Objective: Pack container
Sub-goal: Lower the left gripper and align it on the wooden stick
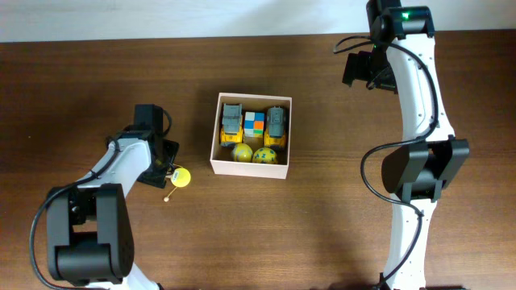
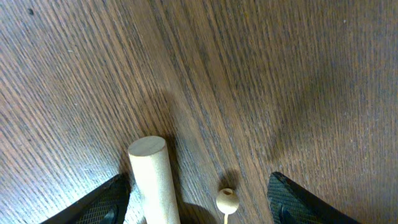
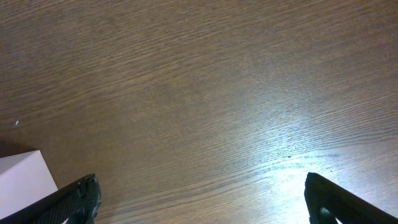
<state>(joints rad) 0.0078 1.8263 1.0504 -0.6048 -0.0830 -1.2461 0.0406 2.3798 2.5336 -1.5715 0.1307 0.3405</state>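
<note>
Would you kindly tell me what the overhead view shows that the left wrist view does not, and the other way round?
Only overhead: the container holding two yellow trucks, a colour cube and two yellow balls, the right arm, and a yellow disc beside the left gripper.
Only left wrist: a pale wooden dowel lying on the table between the open fingers, nearer one of them.
Both: the brown wooden table, the left gripper, and a small bead on a thin stick.

brown wood-grain table (image 3: 205, 93), white container (image 3: 22, 177) corner at lower left, right pincer (image 3: 202, 198) with black fingertips wide apart
</note>
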